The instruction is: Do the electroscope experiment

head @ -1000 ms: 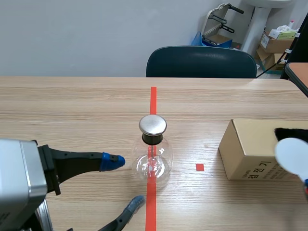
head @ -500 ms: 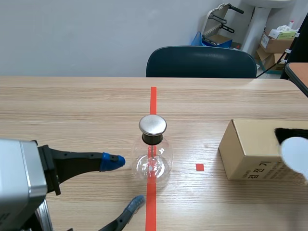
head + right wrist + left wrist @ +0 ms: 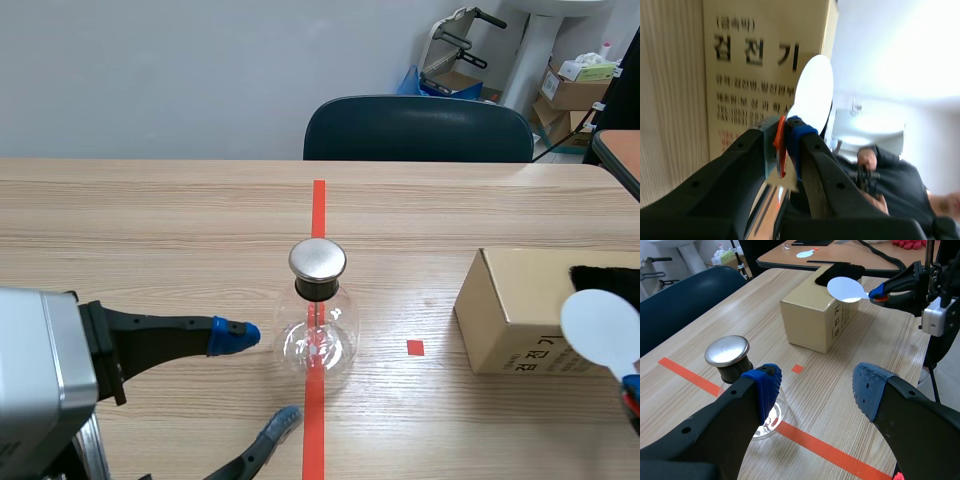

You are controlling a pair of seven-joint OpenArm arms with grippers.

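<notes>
The electroscope (image 3: 318, 320), a round glass flask with a metal cap, stands on the orange-red tape line at the table's middle. My left gripper (image 3: 262, 378) is open just left of it; in the left wrist view the flask (image 3: 735, 365) sits by the left finger of that gripper (image 3: 817, 390). My right gripper (image 3: 632, 395), at the right edge, is shut on the orange-red handle of a white disc paddle (image 3: 600, 333). The disc (image 3: 812, 95) is raised in front of the cardboard box (image 3: 525, 310), ahead of that gripper (image 3: 785, 140).
A black cloth (image 3: 605, 275) lies on top of the box. A dark chair (image 3: 418, 128) stands behind the table's far edge. A small red square mark (image 3: 415, 347) lies between flask and box. A person in dark clothes (image 3: 890, 200) shows past the right gripper.
The white disc swung slightly right, then came back left and a little lower. The left arm and the flask have not moved.
</notes>
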